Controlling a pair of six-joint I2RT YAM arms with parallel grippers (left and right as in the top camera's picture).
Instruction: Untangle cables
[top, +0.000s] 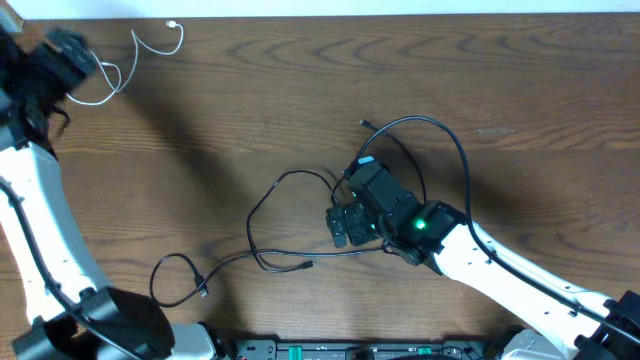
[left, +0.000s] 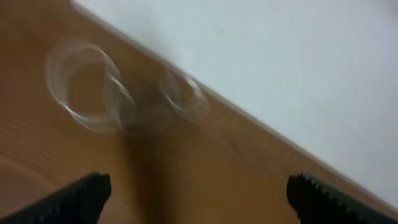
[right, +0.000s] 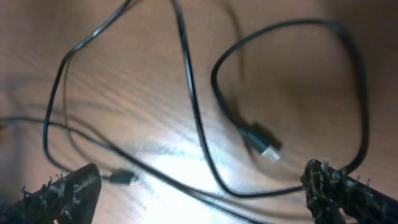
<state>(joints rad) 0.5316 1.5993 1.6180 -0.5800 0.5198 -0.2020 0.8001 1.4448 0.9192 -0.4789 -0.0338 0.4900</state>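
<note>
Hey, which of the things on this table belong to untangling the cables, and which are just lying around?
Part of the job:
- white cable
- centre black cable
- right black cable
- left gripper, open
- right gripper, open

Not part of it:
- table
- white surface beyond its far edge

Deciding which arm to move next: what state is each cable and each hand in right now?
white cable: loose loops at the far left of the table, apart from the black ones, not gripped.
black cables: lying mid-table, crossing each other, not gripped.
left hand: open, empty, over the white cable.
right hand: open, empty, over the black cables.
</note>
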